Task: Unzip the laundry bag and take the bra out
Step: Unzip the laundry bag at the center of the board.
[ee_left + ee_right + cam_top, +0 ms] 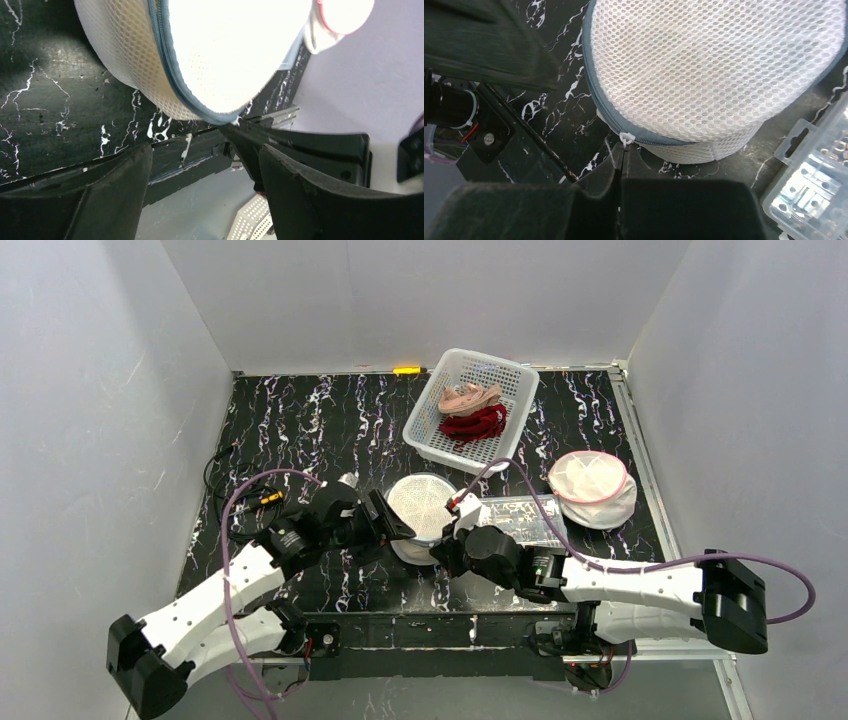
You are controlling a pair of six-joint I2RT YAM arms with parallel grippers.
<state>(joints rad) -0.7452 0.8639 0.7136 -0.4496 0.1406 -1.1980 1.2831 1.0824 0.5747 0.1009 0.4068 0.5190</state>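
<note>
Simply white mesh laundry bag (pixel 714 65)

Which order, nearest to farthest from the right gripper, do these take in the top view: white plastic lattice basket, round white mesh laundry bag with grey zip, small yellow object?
1. Round white mesh laundry bag, right at the right gripper, on its left.
2. White plastic lattice basket, farther back, centre-right.
3. Small yellow object, farthest back, left of the basket.

Laundry bag (pixel 714 70): honeycomb mesh cloth, rough weave; table (pixel 571 122): matt black marble-look surface.
</note>
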